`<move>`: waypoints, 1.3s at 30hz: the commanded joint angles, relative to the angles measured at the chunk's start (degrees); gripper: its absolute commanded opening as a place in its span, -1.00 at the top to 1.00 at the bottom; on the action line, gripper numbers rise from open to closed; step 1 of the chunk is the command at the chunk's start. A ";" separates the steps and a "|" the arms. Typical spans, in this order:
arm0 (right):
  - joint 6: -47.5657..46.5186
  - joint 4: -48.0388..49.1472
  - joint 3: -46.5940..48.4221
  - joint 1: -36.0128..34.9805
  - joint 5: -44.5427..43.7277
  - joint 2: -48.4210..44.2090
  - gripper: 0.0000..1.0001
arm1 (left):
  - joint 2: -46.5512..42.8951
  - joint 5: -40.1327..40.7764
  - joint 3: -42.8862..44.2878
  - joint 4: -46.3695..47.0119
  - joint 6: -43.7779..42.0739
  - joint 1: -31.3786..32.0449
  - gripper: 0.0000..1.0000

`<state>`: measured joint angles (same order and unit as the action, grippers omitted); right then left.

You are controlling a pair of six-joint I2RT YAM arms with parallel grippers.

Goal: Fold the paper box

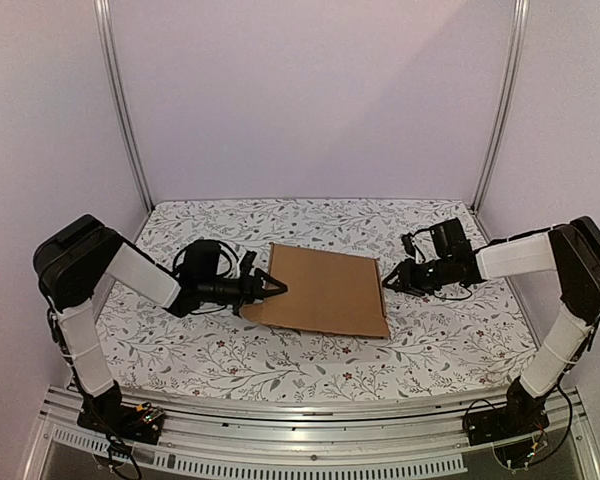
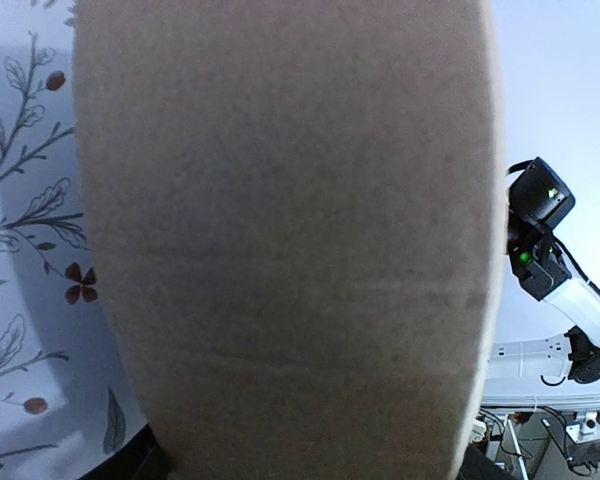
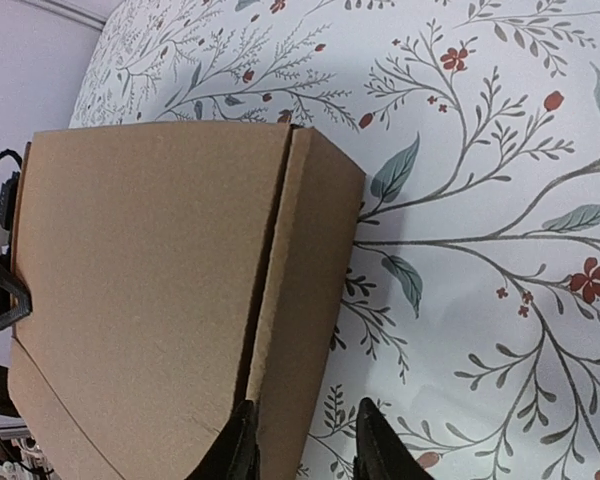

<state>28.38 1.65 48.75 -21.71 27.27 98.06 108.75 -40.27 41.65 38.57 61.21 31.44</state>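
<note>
The paper box lies with its lid down but its front flap still sticking out, plain brown, in the middle of the floral cloth. My left gripper is at its left edge. In the left wrist view the box fills nearly the whole frame and hides the fingertips. My right gripper is at the box's right edge. In the right wrist view the box shows a seam along its top, and the right gripper straddles the side wall with its fingers apart, one over the top and one over the cloth.
The floral cloth covers the table. Metal posts stand at the back corners before white walls. An aluminium rail runs along the near edge. The right arm shows past the box in the left wrist view.
</note>
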 commanded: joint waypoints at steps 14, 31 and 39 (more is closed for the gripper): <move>-16.36 -16.62 2.74 -6.49 -4.30 -24.26 -0.43 | -16.19 -7.89 -3.96 -9.39 -2.67 -0.77 -0.21; -27.97 -31.78 16.37 -11.37 9.47 -31.78 -0.98 | -30.29 -16.34 -6.51 -10.29 5.14 -1.53 0.19; -52.79 -36.95 16.13 -29.48 -13.78 -39.08 -0.97 | -31.69 -22.49 -10.11 0.15 14.18 -3.96 0.23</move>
<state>-9.89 -30.57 65.41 -46.02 25.67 63.44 78.32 -57.69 33.30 31.05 70.17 29.02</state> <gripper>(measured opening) 0.988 0.614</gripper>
